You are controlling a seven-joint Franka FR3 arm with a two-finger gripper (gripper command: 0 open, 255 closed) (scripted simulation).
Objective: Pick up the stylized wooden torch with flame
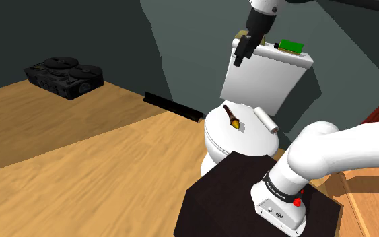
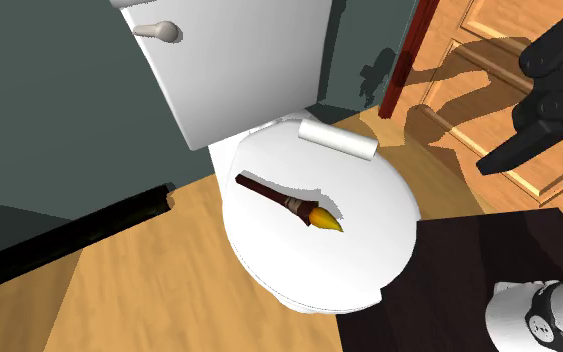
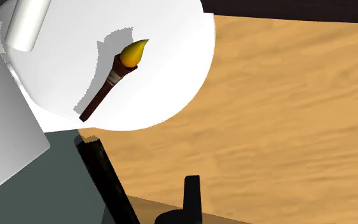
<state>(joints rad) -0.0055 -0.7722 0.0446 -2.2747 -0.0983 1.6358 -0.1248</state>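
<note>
Starting at the shoulder view's left, a black device [image 1: 63, 75] sits on the wooden floor [image 1: 80, 155], well apart from the work. Further right a black bar [image 1: 173, 106] lies at the foot of the wall, and then comes the white toilet [image 1: 265, 74]. The torch [image 1: 233, 118] lies flat on the closed lid [image 2: 369, 250], and a white roll [image 1: 265, 121] lies near it on the tank side, not touching it. The gripper [image 1: 240, 59] hangs high, in front of the tank's upper corner and well above the lid. In the wrist view its two fingers stand wide apart with nothing between them, so it holds nothing.

The important relation is this: the torch is below the gripper and off to one side, not between the fingers. Its long axis runs oblique to the line joining the two fingers, with the dark handle end nearer to them and the yellow flame pointing away. Probably the gripper must move over the lid, turn so the fingers close across the handle, and then go down.
</note>
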